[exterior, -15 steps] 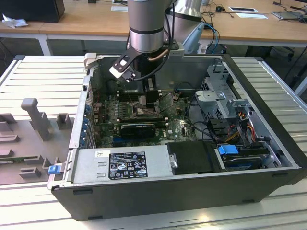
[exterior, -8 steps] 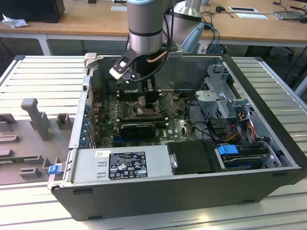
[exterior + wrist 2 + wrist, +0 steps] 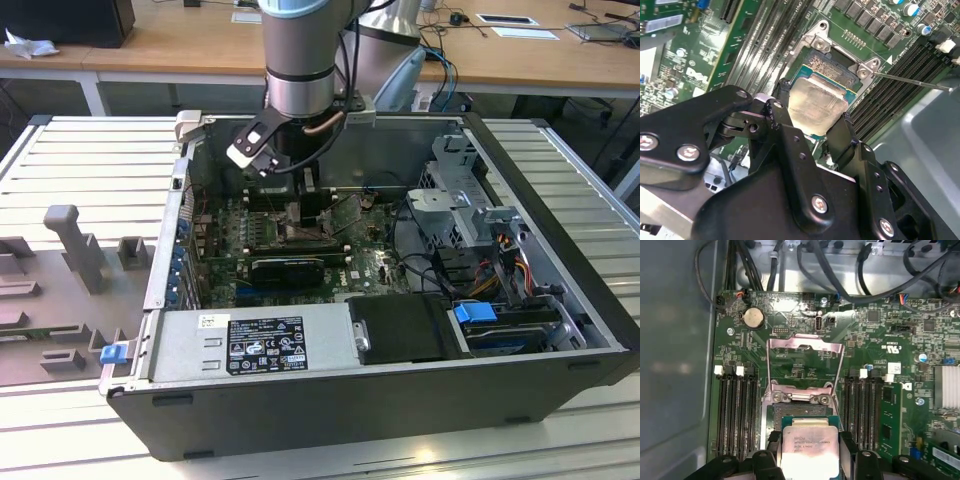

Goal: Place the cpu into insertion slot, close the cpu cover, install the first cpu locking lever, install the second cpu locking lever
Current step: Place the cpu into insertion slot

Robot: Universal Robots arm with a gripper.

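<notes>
The tool (image 3: 812, 120) is clenched on the cpu (image 3: 816, 102). In the second wrist view its two black fingers (image 3: 782, 120) press on opposite edges of the pale silver-beige chip. The cpu is held over the insertion slot (image 3: 829, 61) and covers the part of the slot nearest the tool. A strip of the slot's dark contact field and two corners of its silver surround show past the chip's far edge. Whether the chip touches the slot I cannot tell.

In the first wrist view the cpu cover (image 3: 805, 344) is swung up and open. It is hinged at the edge of the insertion slot farthest from the tool, and green board shows through its open middle. A thin metal rod (image 3: 910, 80) runs outward from one corner of the slot's surround, passing above the memory slots (image 3: 737, 410). These long black memory slots lie in rows on both sides of the insertion slot. A round coin battery (image 3: 753, 317) sits on the board beyond the raised cover, farther from the slot than the cover's free edge.

In the exterior view the arm (image 3: 298, 60) reaches down into the open computer case (image 3: 400, 400). The tool is just above the insertion slot, at the middle of the green motherboard (image 3: 225, 250). The case, with the slot inside it, lies on its side on a slatted metal counter (image 3: 90, 150).
</notes>
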